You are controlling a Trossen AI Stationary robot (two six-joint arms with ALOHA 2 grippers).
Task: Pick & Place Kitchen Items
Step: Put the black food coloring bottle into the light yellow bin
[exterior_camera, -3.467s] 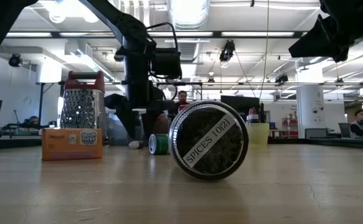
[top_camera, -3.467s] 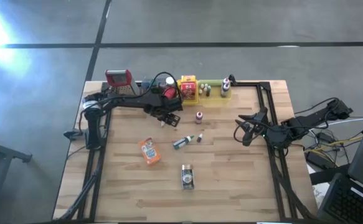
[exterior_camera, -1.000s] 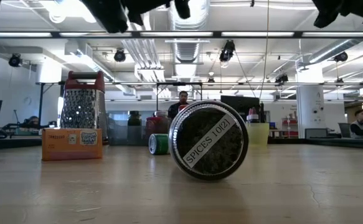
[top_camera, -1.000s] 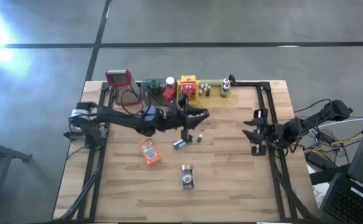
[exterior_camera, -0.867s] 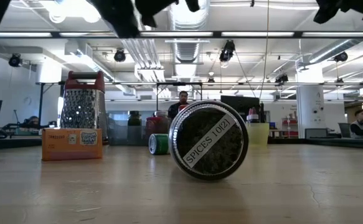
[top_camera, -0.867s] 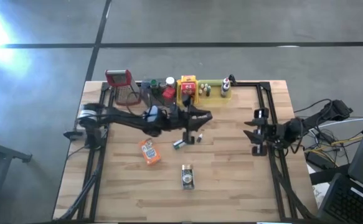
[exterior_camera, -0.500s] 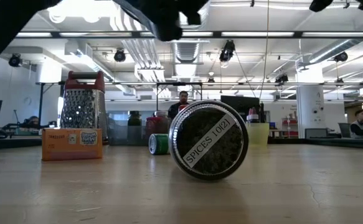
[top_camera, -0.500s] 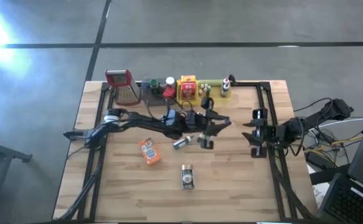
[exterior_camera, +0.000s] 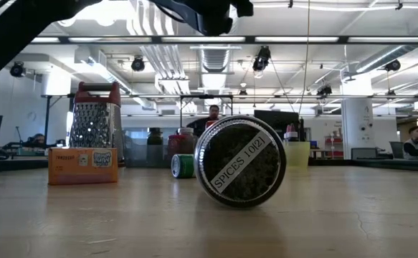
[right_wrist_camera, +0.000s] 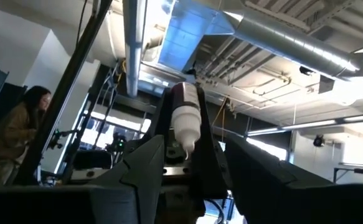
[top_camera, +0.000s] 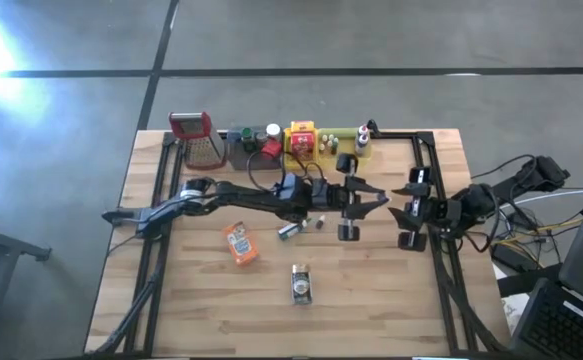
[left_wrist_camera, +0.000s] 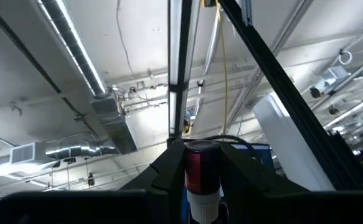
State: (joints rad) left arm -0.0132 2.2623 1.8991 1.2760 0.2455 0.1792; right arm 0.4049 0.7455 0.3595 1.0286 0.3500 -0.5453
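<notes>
A small bottle (left_wrist_camera: 200, 177), dark red at one end and white at the other, is up in the air with my left gripper (top_camera: 371, 197) shut on it, over the table's right half. My right gripper (top_camera: 403, 210) stands open just to its right, facing it. The right wrist view shows the bottle (right_wrist_camera: 184, 124) beyond my open fingers, apart from them. On the table lie an orange packet (top_camera: 238, 242), a dark spice jar (exterior_camera: 241, 161) on its side, a green-capped bottle (top_camera: 289, 230) and a tiny bottle (top_camera: 320, 221). My left gripper pinches the bottle between its two fingers, which lie along its sides (left_wrist_camera: 190, 171). The white end points toward my right gripper and the dark red end points away from it. The fingers slant upward toward the table's right side. The bottle is lifted clear of the table.
Along the far edge stand a red-topped grater (top_camera: 199, 140), a grey tray (top_camera: 249, 150), a yellow tray (top_camera: 306, 155) and a green tray (top_camera: 346, 150) holding several small items. Dark frame rails run along the table's left and right sides. People sit in the room beyond.
My left gripper has carried the bottle from the table's middle toward the right edge, up to my right gripper, tipping upward as it went. My right arm has risen out of the low view.
</notes>
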